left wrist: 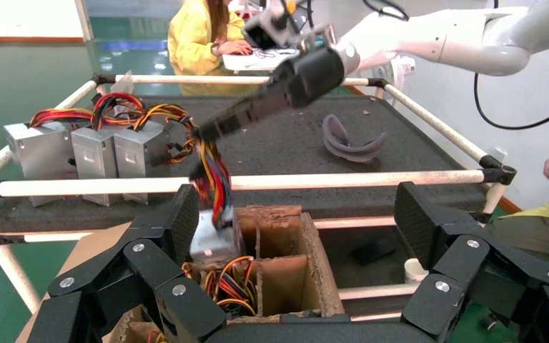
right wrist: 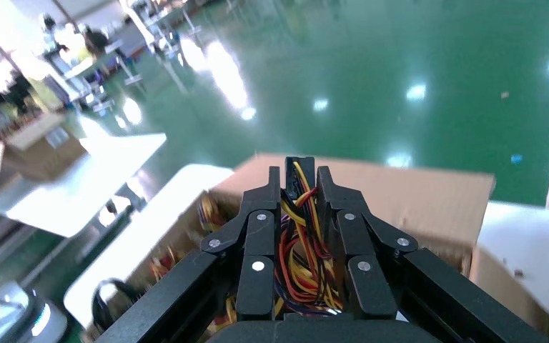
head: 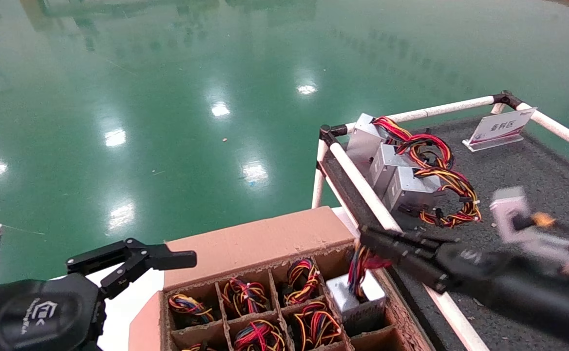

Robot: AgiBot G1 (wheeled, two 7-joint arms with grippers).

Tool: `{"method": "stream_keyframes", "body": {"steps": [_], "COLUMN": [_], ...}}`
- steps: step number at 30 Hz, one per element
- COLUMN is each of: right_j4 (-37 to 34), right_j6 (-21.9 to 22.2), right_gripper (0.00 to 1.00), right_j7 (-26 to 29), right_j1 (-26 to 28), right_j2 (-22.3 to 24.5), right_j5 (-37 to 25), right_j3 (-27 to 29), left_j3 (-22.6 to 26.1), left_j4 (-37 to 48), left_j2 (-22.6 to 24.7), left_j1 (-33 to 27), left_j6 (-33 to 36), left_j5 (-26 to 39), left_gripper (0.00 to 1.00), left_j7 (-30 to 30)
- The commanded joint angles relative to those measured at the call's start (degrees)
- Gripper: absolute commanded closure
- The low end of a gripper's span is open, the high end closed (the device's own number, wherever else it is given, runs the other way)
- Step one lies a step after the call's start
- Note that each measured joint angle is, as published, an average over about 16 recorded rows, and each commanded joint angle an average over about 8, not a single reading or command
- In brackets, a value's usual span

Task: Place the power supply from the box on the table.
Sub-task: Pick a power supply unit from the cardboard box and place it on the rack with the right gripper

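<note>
— What's closest to me?
— My left gripper (head: 160, 257), low at the near left beside the box (head: 260, 243). Its fingers are spread wide and hold nothing.
— Where's the table (head: 518, 165)?
— Right of the box. I see three silver units (head: 391, 170) by its white rail (head: 362, 185) and a sign card (head: 501, 127) farther back.
— And my right gripper (head: 369, 241)?
— It's clamped on the wire bundle (right wrist: 302, 243) over the box's right edge.
— The power supply (head: 355, 295)?
— It hangs from those wires, its bottom inside a cell.

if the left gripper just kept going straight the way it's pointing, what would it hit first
Probably the right gripper or arm: the left gripper, open, points nearly level over the box, with the table rail behind. The right gripper lifts the power supply there; depth is unclear.
</note>
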Motion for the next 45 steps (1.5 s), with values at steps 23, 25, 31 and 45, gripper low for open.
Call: {"method": "stream_keyframes", "body": {"steps": [23,25,31,45], "right_j4": [1.4,-0.2,-5.5,-13.3], "right_j6": [3.6,2.2,-2.1,-6.9], "right_gripper": [1.0,1.0,1.0,1.0], "right_j7": [11.2,10.8,9.1,4.4], "right_j1": [9.9,10.1,9.0,3.6], "right_j2": [10.7,11.5,13.5,13.4], "right_j5": [10.8,11.1,12.0,13.9], "right_j3": [10.0,10.4,11.4,13.0], "left_j3": [0.0,0.0,0.0,0.0], "left_j4": [0.0,0.0,0.0,0.0], "left_j2": [0.0,0.0,0.0,0.0], "left_j1": [0.0,0.0,0.0,0.0], "left_j6": [0.0,0.0,0.0,0.0], "left_j5": [0.0,0.0,0.0,0.0], "left_gripper": [0.0,0.0,0.0,0.0], "left_j7": [0.0,0.0,0.0,0.0]}}
